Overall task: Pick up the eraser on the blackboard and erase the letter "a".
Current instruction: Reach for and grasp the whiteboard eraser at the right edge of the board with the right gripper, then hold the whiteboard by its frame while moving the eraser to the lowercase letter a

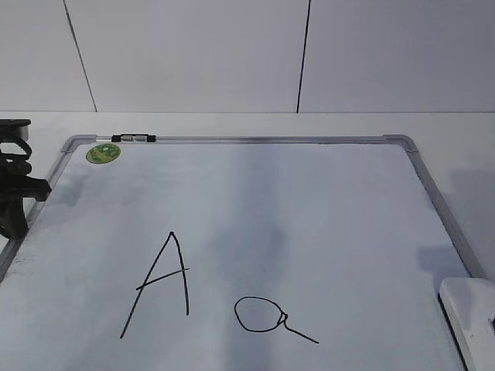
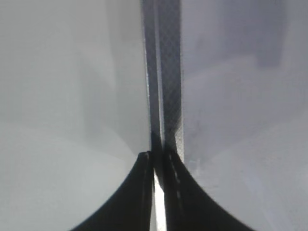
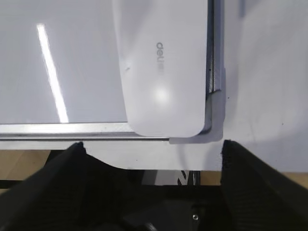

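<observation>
The blackboard [image 1: 255, 224] is a white dry-erase board with a grey frame and a green sticker [image 1: 103, 153]. A small black letter "a" [image 1: 267, 315] is drawn near its front middle, right of a tall capital "A" [image 1: 158, 282]. The white eraser [image 1: 472, 309] lies on the board's front right corner; in the right wrist view the eraser [image 3: 163, 67] lies just ahead of my open, empty right gripper [image 3: 151, 149]. My left gripper [image 1: 15, 193] rests at the board's left edge, shut and empty; its fingertips [image 2: 158, 156] sit over the frame [image 2: 166, 72].
A black and silver marker [image 1: 133, 138] lies on the board's top frame at the far left. The board lies on a white table [image 1: 456, 131] against a white panelled wall. The table's front edge [image 3: 120, 161] shows under the right gripper.
</observation>
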Tool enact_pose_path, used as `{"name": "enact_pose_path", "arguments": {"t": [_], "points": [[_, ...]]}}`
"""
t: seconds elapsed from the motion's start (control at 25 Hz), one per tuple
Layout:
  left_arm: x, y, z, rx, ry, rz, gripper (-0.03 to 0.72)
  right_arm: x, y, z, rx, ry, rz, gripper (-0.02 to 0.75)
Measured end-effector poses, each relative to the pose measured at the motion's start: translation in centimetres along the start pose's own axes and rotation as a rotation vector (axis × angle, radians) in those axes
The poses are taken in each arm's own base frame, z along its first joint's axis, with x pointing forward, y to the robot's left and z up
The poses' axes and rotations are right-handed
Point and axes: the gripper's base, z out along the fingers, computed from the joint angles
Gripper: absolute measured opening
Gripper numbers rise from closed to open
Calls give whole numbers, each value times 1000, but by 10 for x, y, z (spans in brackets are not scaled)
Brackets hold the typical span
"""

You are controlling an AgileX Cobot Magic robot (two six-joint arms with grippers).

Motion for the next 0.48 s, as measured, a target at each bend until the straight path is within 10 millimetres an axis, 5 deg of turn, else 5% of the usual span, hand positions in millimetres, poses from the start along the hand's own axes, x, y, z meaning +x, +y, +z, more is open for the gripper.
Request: {"name": "enact_pose_path", "arguments": {"t": [0.48], "points": [[0, 0, 0, 0, 0, 0, 20, -34, -2, 35, 27, 16, 12, 667]]}}
